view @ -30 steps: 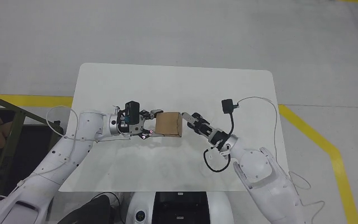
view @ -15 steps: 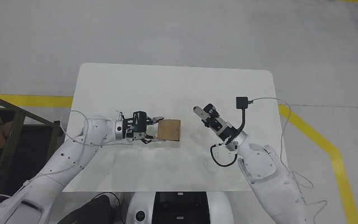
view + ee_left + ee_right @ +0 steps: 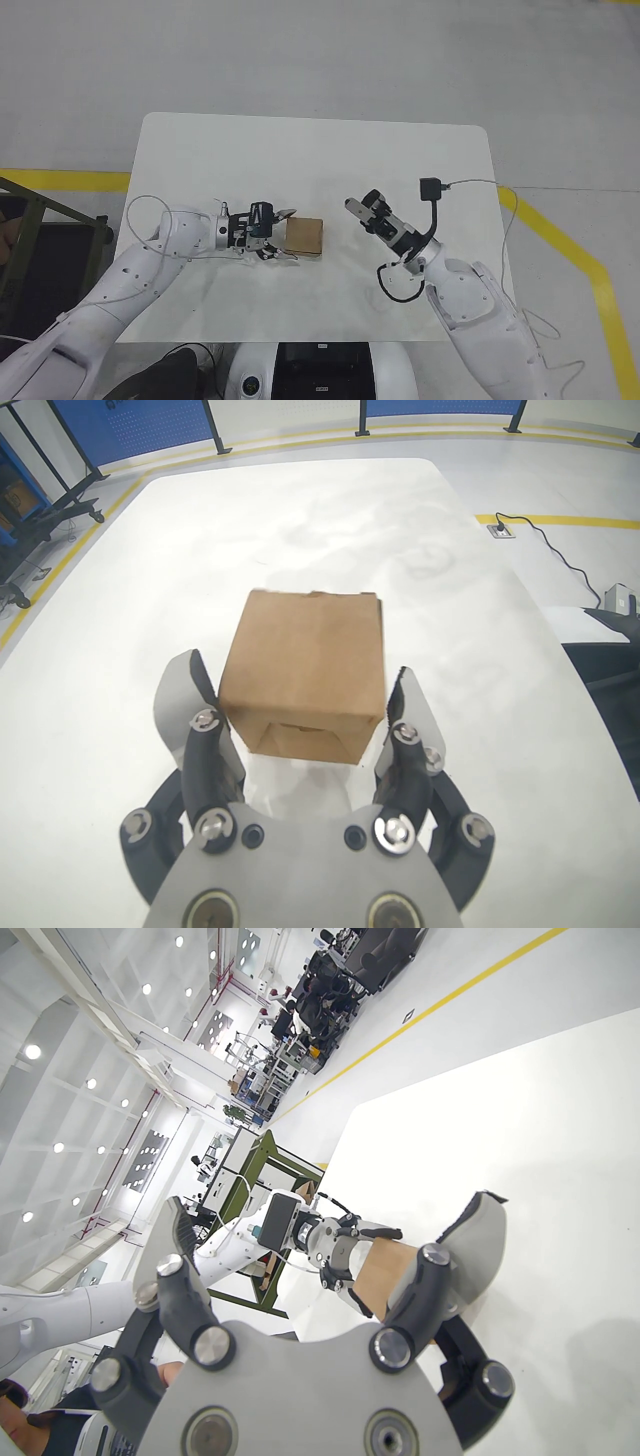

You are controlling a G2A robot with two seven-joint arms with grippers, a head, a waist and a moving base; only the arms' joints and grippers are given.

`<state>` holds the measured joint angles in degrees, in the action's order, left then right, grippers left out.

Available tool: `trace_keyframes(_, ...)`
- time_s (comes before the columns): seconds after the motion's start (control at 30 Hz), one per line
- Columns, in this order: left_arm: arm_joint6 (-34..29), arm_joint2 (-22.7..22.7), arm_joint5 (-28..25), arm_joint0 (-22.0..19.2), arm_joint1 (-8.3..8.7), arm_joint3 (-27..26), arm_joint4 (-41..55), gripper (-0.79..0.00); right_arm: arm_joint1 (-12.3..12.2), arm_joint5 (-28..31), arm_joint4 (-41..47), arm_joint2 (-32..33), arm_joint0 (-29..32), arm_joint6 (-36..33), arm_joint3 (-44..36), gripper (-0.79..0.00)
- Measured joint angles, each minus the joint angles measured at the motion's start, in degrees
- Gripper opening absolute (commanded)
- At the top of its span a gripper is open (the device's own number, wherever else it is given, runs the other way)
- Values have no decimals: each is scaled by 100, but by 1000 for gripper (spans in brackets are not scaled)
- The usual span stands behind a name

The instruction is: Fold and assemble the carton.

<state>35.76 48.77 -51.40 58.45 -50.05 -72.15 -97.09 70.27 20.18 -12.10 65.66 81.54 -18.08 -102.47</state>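
A small brown carton (image 3: 304, 237) lies on the white table (image 3: 300, 150), folded into a box shape, with an open end facing my left gripper (image 3: 300, 745). That left gripper (image 3: 283, 236) is open, and its fingers (image 3: 192, 695) straddle the carton's near end (image 3: 305, 665). One finger touches a corner and the other stands just off the side. My right gripper (image 3: 357, 207) is open, off the carton's far side with a gap between them. In the right wrist view the carton (image 3: 385, 1268) shows past the right gripper (image 3: 330, 1215), partly hidden by one of its fingers.
A dark green frame (image 3: 40, 205) stands beside the table's left edge. A thin pale cable runs from a small black box (image 3: 432, 190) on the right arm toward the table's right edge. Bare white tabletop surrounds the carton.
The right gripper has let go of the carton and drawn back to the right. The carton has come slightly nearer the front edge, and the left gripper has shifted closer around its end.
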Motion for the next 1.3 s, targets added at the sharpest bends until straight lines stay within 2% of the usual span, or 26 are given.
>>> trace_keyframes(0.27,31,94,-53,-50,-20,66,282,0,2,191,-19,10,4,49,114,0)
trace_keyframes(0.4,133,418,-259,50,59,-11,717,0,-5,371,-122,37,-21,47,280,0)
trace_keyframes(0.63,-239,1050,-284,305,190,-83,1486,0,-5,843,-341,27,-131,111,630,0)
trace_keyframes(0.9,-886,1685,-184,594,295,-16,2334,0,-147,1526,-1660,496,-215,-111,915,0)
trace_keyframes(1.1,-1208,2203,-274,790,422,-135,2364,0,-262,1883,-2609,1024,-303,30,792,0)
trace_keyframes(1.3,-1316,2815,-370,887,556,-153,2302,0,-346,1840,-3471,1441,-466,95,606,0)
